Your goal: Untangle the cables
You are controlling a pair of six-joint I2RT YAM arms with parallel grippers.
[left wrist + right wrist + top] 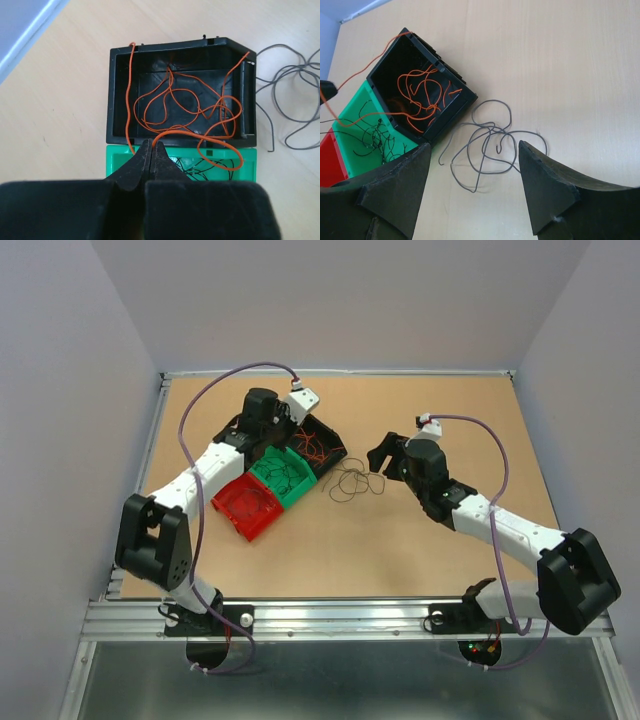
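Top view: the grey cables [355, 483] sprawl in loops on the table [420, 550] just right of the black bin [330, 450], spread mostly left to right.

Left wrist: the left gripper [152, 149], fingers pressed together, pinches one of the orange cables [175, 130] (a strand runs up to the black bin's far rim). The rest coil inside that bin, and thin dark cables lie in the green bin [112, 160].

Right wrist: the right gripper [475, 146] hangs spread wide above the grey tangle.

Three bins stand here: one black bin [111, 100], one green bin [114, 159], one red bin [240, 508]. Two arms work over them, the left arm [200, 478] and the right arm [505, 528]. Four tangles show: orange cables [420, 107], dark cables [372, 134], grey cables [487, 135], and one more in the red bin; the strands in each are too knotted to count.
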